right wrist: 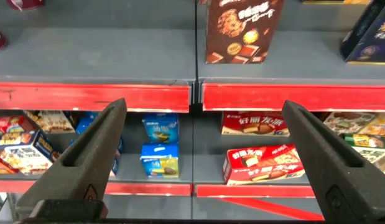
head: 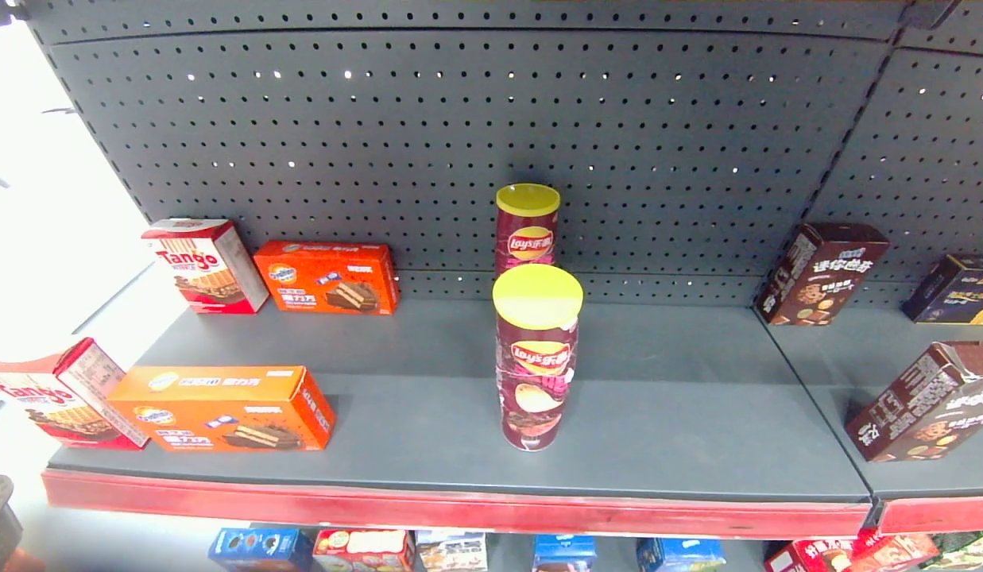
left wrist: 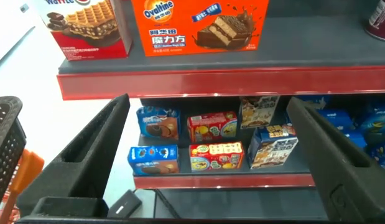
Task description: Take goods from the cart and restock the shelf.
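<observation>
Shelf (head: pixel 427 397): orange box (head: pixel 221 409) left front, chip can (head: pixel 536 357) upright mid-deck, brown box (head: pixel 928 401) right; bare deck either side of the can. Left gripper (left wrist: pixel 208 102) and right gripper (right wrist: pixel 204 104) spread wide, empty, facing the red lip (head: pixel 459 500). Risk: a rising arm clips that lip or topples the can; the black basket (left wrist: pixel 5 149) is possibly the cart.

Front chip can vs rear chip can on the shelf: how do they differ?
Front chip can stands midway on the shelf, nearer its red edge; rear chip can stands back by the pegboard. Front chip can shows in full; rear chip can's base is hidden behind it. Shared: both upright, yellow lids, maroon bodies.
</observation>
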Robot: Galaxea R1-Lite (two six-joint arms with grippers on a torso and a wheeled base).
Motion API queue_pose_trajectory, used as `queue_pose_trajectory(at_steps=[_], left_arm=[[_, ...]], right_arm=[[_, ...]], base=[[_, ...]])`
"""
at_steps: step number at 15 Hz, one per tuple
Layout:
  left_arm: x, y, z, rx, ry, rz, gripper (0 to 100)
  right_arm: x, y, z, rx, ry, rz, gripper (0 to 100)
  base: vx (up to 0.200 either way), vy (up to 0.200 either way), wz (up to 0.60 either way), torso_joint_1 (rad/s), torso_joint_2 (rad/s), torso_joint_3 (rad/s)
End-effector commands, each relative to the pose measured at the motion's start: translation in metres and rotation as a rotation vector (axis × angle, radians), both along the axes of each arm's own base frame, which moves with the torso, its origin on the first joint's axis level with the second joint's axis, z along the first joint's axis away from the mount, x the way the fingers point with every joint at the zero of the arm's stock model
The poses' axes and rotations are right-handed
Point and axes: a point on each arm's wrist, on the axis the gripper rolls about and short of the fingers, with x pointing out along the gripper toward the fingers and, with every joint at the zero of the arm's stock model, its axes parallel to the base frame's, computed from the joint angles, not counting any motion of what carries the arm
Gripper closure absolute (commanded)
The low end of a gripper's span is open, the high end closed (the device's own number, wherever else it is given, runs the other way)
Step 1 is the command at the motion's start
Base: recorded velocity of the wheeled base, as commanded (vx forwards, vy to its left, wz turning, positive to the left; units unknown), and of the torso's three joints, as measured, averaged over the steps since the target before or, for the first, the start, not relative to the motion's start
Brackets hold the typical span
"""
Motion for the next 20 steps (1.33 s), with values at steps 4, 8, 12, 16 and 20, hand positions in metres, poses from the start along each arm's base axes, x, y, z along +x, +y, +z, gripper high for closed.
queue_pose_trajectory(at_steps=[4,8,12,16,20], left_arm=[[0.0,0.0,-0.0001,-0.002,0.0,0.001,0],[0.0,0.0,-0.0001,0.001,0.0,0.0,0],[0.0,0.0,-0.0001,0.0,0.0,0.0,0],[0.0,0.0,-0.0001,0.0,0.0,0.0,0],[0.0,0.0,-0.0001,0.0,0.0,0.0,0]], right_arm=[[0.0001,0.0,0.0001,0.0,0.001,0.0,0],[0.0001,0.0,0.0001,0.0,0.001,0.0,0],[0.0001,0.0,0.0001,0.002,0.001,0.0,0],[0.0001,0.0,0.0001,0.002,0.001,0.0,0],[0.0001,0.0,0.0001,0.0,0.001,0.0,0]], base=[[0.0,0.05,0.0,-0.001,0.0,0.001],[0.0,0.0,0.0,0.0,0.0,0.0],[0.0,0.0,0.0,0.0,0.0,0.0],[0.0,0.0,-0.15,0.001,0.0,-0.001],[0.0,0.0,0.0,0.0,0.0,0.0]])
